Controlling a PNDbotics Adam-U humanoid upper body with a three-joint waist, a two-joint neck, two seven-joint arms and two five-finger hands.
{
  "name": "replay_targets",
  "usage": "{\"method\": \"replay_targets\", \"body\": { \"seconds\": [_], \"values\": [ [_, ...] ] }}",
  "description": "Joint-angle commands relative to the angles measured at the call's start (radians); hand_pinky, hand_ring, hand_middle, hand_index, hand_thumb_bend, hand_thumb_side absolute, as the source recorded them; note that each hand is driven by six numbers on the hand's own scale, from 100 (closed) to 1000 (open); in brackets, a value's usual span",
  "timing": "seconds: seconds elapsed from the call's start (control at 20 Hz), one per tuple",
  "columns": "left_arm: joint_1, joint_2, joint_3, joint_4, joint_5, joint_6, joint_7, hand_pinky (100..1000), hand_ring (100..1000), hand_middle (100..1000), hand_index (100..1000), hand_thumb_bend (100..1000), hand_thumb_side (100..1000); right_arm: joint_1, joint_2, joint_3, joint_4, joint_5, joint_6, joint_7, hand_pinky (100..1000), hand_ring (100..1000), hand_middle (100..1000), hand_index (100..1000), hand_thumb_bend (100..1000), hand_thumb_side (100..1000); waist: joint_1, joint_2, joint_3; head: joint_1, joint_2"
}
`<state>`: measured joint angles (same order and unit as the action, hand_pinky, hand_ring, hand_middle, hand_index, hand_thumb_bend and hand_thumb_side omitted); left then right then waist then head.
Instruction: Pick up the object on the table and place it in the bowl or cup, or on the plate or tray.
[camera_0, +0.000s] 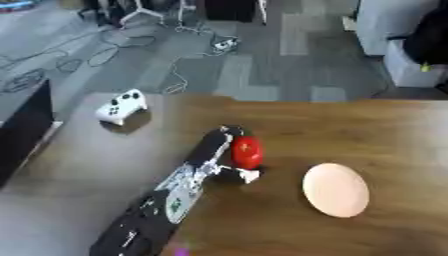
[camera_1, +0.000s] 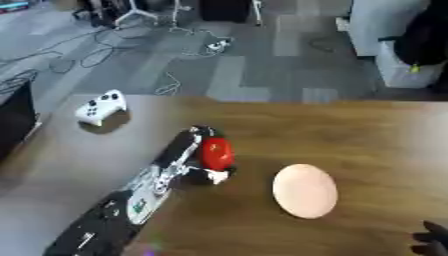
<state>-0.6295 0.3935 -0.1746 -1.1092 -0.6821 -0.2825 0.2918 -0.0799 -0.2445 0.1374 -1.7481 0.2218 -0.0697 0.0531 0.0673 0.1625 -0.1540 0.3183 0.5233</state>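
A red, rounded object (camera_0: 247, 152) is held just above the wooden table (camera_0: 376, 130) near the middle. My left hand (camera_0: 216, 147) lies against its left side, fingers reaching past its far end and the thumb (camera_0: 247, 174) at its near end, so the hand is closed round it. A pale peach plate (camera_0: 335, 189) lies flat to the right of the red object, a short gap away. Only the dark fingertips of my right hand (camera_1: 430, 241) show, at the lower right corner of the right eye view.
A white game controller (camera_0: 121, 106) sits at the table's far left. A dark monitor edge (camera_0: 22, 131) stands at the left border. Cables lie on the floor beyond the table's far edge.
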Motion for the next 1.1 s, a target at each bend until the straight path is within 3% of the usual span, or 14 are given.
{"method": "replay_targets", "body": {
  "seconds": [0.05,0.3,0.7,0.95,1.0,1.05,1.1],
  "values": [
    [-0.029,0.048,-0.011,-0.076,0.033,0.0,-0.03,195,300,261,532,453,339,0.001,-0.006,-0.003,-0.011,0.004,0.002,0.001,436,670,698,877,100,713,-0.002,-0.022,0.003,0.005,0.003],
    [-0.032,0.059,-0.033,-0.12,0.12,0.01,-0.073,184,289,251,530,462,376,0.008,-0.009,-0.005,-0.007,0.003,0.002,-0.001,436,670,697,877,100,712,0.0,-0.033,0.004,0.001,0.007],
    [-0.032,0.016,-0.064,-0.126,0.201,0.009,-0.103,180,290,246,534,458,409,0.007,-0.009,-0.01,-0.002,0.004,0.003,-0.005,435,670,698,878,100,711,0.004,-0.036,-0.013,0.002,0.005],
    [-0.034,-0.03,-0.084,-0.113,0.221,0.0,-0.109,259,352,266,546,468,450,0.003,-0.01,-0.018,-0.002,0.008,0.004,-0.014,435,671,697,877,100,711,0.014,-0.03,-0.032,0.004,0.004],
    [-0.034,-0.038,-0.086,-0.109,0.22,-0.003,-0.107,241,341,264,545,465,451,0.002,-0.011,-0.019,-0.002,0.009,0.004,-0.014,435,671,697,877,100,711,0.016,-0.028,-0.036,0.005,0.004],
    [-0.035,-0.045,-0.088,-0.106,0.219,-0.005,-0.105,330,393,276,546,473,452,0.002,-0.011,-0.019,-0.002,0.011,0.004,-0.015,435,671,697,877,100,711,0.018,-0.027,-0.039,0.005,0.003],
    [-0.036,-0.052,-0.09,-0.103,0.216,-0.007,-0.101,316,385,273,546,472,450,0.001,-0.011,-0.018,-0.002,0.012,0.003,-0.014,435,671,697,877,100,711,0.019,-0.025,-0.043,0.006,0.003]
  ]
}}
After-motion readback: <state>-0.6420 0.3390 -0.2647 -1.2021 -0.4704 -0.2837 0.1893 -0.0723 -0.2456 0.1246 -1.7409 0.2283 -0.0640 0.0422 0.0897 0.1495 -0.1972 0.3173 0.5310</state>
